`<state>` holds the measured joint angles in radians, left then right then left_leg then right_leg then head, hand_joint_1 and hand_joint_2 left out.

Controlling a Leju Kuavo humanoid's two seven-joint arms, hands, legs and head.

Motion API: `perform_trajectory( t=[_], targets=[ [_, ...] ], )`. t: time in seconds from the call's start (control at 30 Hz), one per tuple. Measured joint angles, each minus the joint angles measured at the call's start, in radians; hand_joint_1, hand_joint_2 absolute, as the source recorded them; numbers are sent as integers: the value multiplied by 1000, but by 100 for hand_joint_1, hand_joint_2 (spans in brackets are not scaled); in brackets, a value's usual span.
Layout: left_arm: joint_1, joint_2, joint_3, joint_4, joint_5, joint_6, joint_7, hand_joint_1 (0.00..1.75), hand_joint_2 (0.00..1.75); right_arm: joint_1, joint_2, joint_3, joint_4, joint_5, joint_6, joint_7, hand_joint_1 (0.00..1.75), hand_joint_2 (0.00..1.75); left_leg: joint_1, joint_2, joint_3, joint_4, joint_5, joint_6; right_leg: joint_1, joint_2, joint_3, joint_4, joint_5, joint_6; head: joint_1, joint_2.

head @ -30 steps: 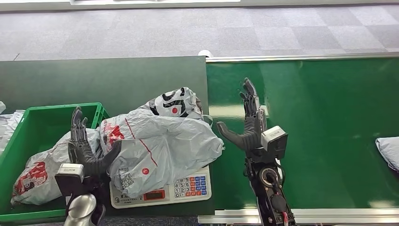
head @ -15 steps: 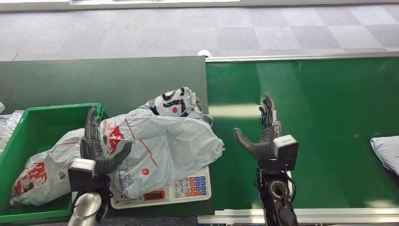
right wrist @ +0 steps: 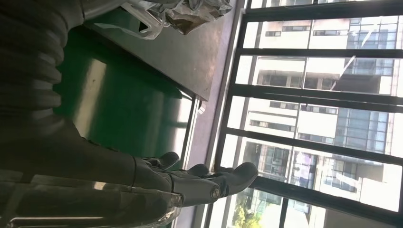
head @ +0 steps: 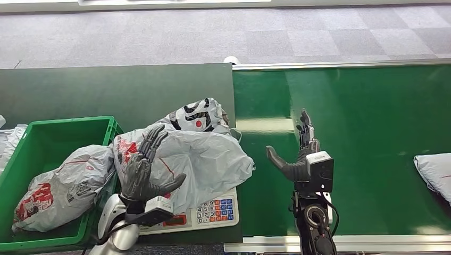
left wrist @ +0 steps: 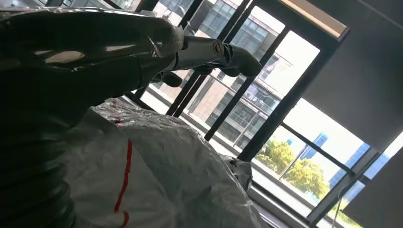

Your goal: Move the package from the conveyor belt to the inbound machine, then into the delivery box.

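Fingers spread and holding nothing, the left robot hand (head: 144, 170) lies against the near left side of the large grey package (head: 183, 159), palm toward the bag, thumb pointing right along its lower edge. That package rests on the white scale (head: 215, 211) with its keypad and red display, which stands on the dark green tabletop (head: 106, 90). A second bag with black and red print (head: 199, 114) sits just behind it, touching. Left of the scale, a green bin (head: 37, 133) holds another grey package (head: 61, 186) with red markings. The right robot hand (head: 298, 154) is upright above the green conveyor belt (head: 372, 117), fingers straight, thumb out to the left, empty and apart from the packages. Near the belt's right edge lies a pale blue-grey parcel (head: 433, 170)
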<state>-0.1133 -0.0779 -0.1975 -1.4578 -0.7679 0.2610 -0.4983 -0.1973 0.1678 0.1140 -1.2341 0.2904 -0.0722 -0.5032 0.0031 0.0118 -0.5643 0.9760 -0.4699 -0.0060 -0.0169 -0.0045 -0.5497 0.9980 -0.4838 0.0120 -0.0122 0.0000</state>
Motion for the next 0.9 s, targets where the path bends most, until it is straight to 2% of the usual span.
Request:
perform_trajectory(
  t=[0.23, 0.57, 0.77, 0.9],
  targets=[
    [-21, 15, -59, 24, -24, -66, 30, 0, 175, 0, 0, -10, 0, 4, 7, 0, 0, 175, 0, 0, 0, 0, 0, 0, 0, 0, 0, 0, 0, 0, 0, 0],
    [-35, 35, -94, 64, -62, -226, 48, 0, 175, 23, 0, -28, 0, 14, 29, -7, 0, 175, 0, 0, 0, 0, 0, 0, 0, 0, 0, 0, 0, 0, 0, 0],
    [-42, 41, -104, 87, -62, -249, 54, 0, 175, 32, 0, -33, 0, 16, 31, -11, 0, 175, 0, 0, 0, 0, 0, 0, 0, 0, 0, 0, 0, 0, 0, 0],
    [-44, 47, -105, 101, -32, -352, 66, 0, 175, 36, 0, -35, 0, 19, 33, -13, 0, 175, 0, 0, 0, 0, 0, 0, 0, 0, 0, 0, 0, 0, 0, 0]
  ],
)
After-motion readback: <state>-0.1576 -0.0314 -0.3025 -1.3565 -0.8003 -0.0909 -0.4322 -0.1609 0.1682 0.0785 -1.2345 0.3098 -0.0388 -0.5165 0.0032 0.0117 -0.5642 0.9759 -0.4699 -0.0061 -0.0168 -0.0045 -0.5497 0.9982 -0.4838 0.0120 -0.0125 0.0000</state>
